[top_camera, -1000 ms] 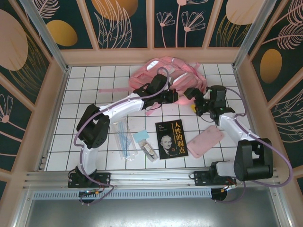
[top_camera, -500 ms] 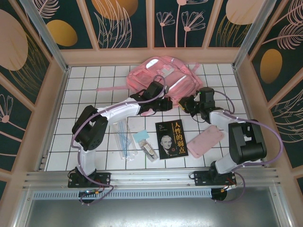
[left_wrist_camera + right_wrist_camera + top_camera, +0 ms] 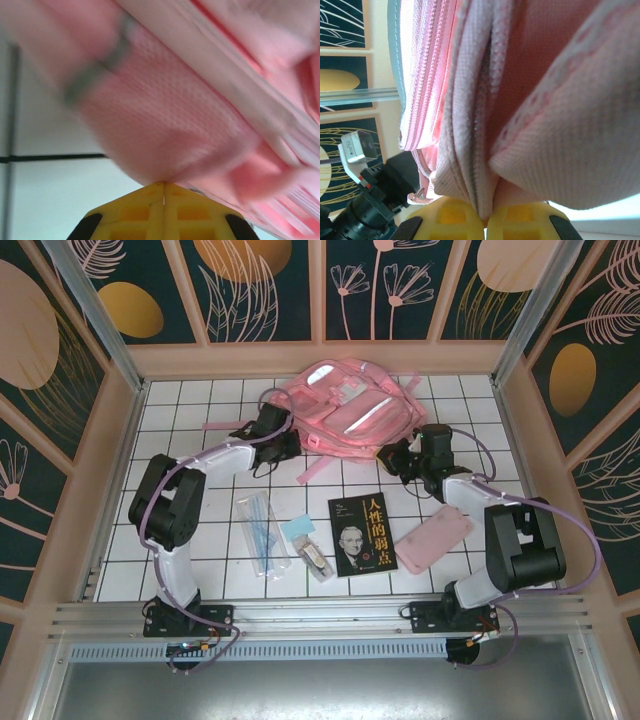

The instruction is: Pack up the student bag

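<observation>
The student bag (image 3: 350,405), pink with a glossy front, lies flat at the back middle of the tiled table. My left gripper (image 3: 289,448) is at its near left corner. In the left wrist view its yellow fingers (image 3: 145,212) are pressed together, and blurred pink fabric of the bag (image 3: 165,125) comes off their tips. At the bag's near right corner, my right gripper (image 3: 388,455) is shut. The right wrist view shows a fold of the bag (image 3: 545,100) with a zip seam pinched between the right gripper's (image 3: 486,217) yellow fingers.
In front of the bag lie a black book (image 3: 360,533), a flat pink pouch (image 3: 433,539), a clear pencil sleeve (image 3: 262,530), a light blue piece (image 3: 298,527) and a small clear packet (image 3: 316,559). Wooden walls close in the table on three sides.
My left gripper slid left along the bag's near edge, still shut. My right gripper came down to the bag's right corner and shut on it. The bag went from bunched to flat.
</observation>
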### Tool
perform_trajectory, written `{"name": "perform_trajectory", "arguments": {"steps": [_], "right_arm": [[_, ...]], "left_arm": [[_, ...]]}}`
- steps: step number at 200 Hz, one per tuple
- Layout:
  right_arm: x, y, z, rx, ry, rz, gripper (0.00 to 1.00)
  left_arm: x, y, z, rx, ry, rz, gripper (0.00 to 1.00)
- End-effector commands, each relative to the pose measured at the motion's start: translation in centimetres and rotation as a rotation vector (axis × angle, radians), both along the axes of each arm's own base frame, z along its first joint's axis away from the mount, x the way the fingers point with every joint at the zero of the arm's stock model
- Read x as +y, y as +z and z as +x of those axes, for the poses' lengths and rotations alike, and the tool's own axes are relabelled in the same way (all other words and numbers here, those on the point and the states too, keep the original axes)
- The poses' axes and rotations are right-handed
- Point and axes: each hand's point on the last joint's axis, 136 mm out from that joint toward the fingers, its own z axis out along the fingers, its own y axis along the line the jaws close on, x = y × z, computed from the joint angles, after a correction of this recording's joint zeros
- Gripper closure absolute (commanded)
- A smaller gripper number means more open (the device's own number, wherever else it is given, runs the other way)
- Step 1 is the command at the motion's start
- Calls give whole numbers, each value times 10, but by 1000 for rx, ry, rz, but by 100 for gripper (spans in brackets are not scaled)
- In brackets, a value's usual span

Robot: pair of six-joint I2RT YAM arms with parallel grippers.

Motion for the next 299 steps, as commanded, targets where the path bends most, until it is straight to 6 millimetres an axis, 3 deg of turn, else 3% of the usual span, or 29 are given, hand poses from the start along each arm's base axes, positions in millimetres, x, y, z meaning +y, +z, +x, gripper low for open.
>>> {"name": "perform_trajectory", "arguments": {"steps": [1,26,34,51,70,75,106,137,168,186,192,245,253,299], "right_arm": [[-9,36,25,-143,-46,-3,100],[7,41,26,-146,2,3,100],[11,43,25,-146,18,-3,86],[19,44,19,-137,60,-22,46],[22,44,5,-116,109,-58,28],[22,43,1,-108,120,-75,26],[15,27,-35,-31,217,-202,26],[1,1,-72,62,268,-361,26],[-16,-26,-98,128,270,-475,29],[-29,-43,-108,157,262,-556,30],[-32,-48,-111,164,261,-574,30],[-20,-77,-127,150,332,-543,33],[-17,-78,-128,139,344,-524,33],[0,-81,-133,116,397,-487,35]], "left_arm": [[31,25,8,-86,66,101,100],[27,35,3,-90,41,69,99],[26,37,0,-89,41,58,87],[25,40,-8,-78,39,21,55],[22,40,-24,-52,23,-30,42],[20,50,-29,-65,13,-56,41],[14,54,-64,-34,-39,-124,39],[-22,53,-104,10,-155,-169,39],[-66,36,-138,99,-244,-214,39],[-79,27,-145,129,-245,-226,38],[-79,14,-153,161,-247,-220,38],[-101,-8,-163,209,-281,-257,38],[-103,-23,-163,236,-279,-251,38],[-120,-38,-163,271,-301,-285,39]]}}
